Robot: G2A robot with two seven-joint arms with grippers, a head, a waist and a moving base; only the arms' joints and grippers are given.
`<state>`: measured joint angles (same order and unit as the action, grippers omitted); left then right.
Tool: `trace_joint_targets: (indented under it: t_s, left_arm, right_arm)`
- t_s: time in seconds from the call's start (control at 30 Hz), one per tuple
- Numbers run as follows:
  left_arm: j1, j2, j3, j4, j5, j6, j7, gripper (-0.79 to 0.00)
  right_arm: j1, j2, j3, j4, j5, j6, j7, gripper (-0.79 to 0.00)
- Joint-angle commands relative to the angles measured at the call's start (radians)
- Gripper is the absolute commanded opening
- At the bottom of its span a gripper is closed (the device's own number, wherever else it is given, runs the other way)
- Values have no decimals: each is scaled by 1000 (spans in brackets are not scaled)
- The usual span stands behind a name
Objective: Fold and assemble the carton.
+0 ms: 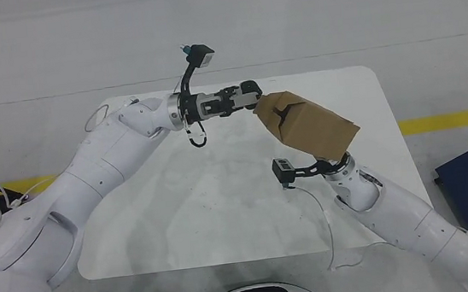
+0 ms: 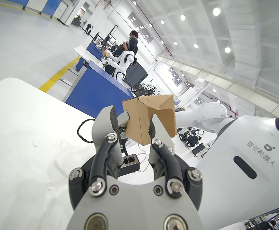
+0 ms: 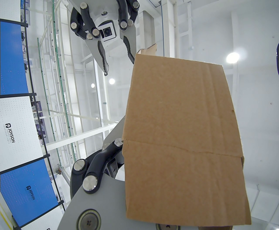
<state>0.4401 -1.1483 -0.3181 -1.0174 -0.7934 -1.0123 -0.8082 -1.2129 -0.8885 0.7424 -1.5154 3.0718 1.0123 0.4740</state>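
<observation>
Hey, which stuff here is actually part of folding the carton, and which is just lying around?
Job: carton, held in the air by the right gripper; left gripper, open at its other end.
Not job: white table beneath; blue counter and yellow floor line beyond.

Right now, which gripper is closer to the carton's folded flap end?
Left. The left gripper is open, right at the flap end; the right gripper holds the carton by its opposite end.

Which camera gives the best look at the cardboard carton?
The top view: the whole carton shows, held above the table. The left wrist view catches just its folded end; the right wrist view, one flat side up close.
</observation>
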Motion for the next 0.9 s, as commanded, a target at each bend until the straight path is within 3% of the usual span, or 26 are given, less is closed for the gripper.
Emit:
trace_joint_targets:
  t_s: [0.0,0.03,0.37,0.43,0.57,0.7,0.8,0.87]
  left_arm:
    - [0,0,0,0,0,0,0,-28]
    - [0,0,0,0,0,0,0,0]
    - [0,0,0,0,0,0,0,0]
    - [29,2,-21,-34,-26,0,28,0]
    - [120,14,-82,-89,-227,5,-5,0]
    - [180,12,-116,-104,-400,125,-125,0]
    - [189,-7,-136,-72,-450,250,-249,-74]
    - [188,-27,-146,-46,-442,299,-299,-71]
  right_arm:
    - [0,0,0,0,0,0,0,-785]
    - [0,0,0,0,0,0,0,-785]
    - [15,14,45,56,0,0,-27,-785]
    - [4,20,63,55,0,0,-25,-785]
    - [-19,29,85,35,0,0,-24,-785]
    - [-31,34,75,4,0,0,-35,-785]
    - [-30,35,64,-3,0,0,-45,-785]
    - [-27,36,58,-4,0,0,-46,-785]
